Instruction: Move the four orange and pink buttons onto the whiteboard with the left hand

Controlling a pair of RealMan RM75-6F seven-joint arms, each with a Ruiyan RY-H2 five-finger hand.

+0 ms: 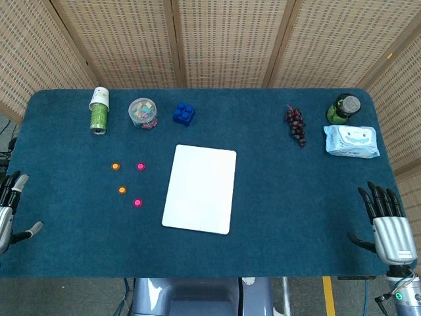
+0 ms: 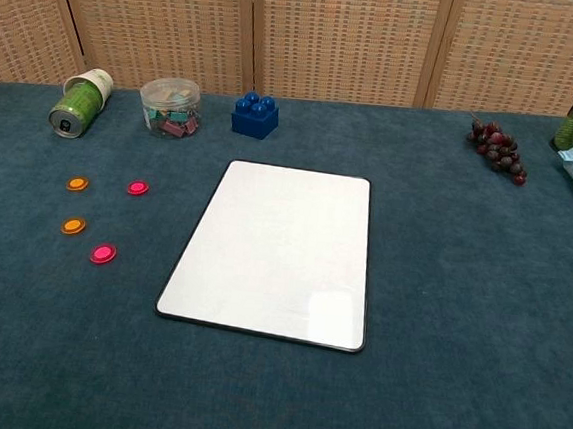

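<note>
I'm seeing all four buttons lying flat on the desk (image 1: 276,197) at 9 o'clock of the whiteboard (image 1: 199,189): orange (image 1: 116,166), pink (image 1: 140,166), orange (image 1: 122,190), pink (image 1: 137,203). Left hand (image 1: 9,210) is idling at the edge, fingers wide, holding nothing. Risks I'm expecting: fingers skidding off the thin discs, or nudging neighbours.

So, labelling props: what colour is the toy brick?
Blue; the toy brick shows best in the chest view.

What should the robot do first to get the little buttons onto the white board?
Probably reach the left hand toward the nearest pink button. All four buttons lie on the cloth left of the whiteboard, none is on it, and the hand holds nothing.
</note>
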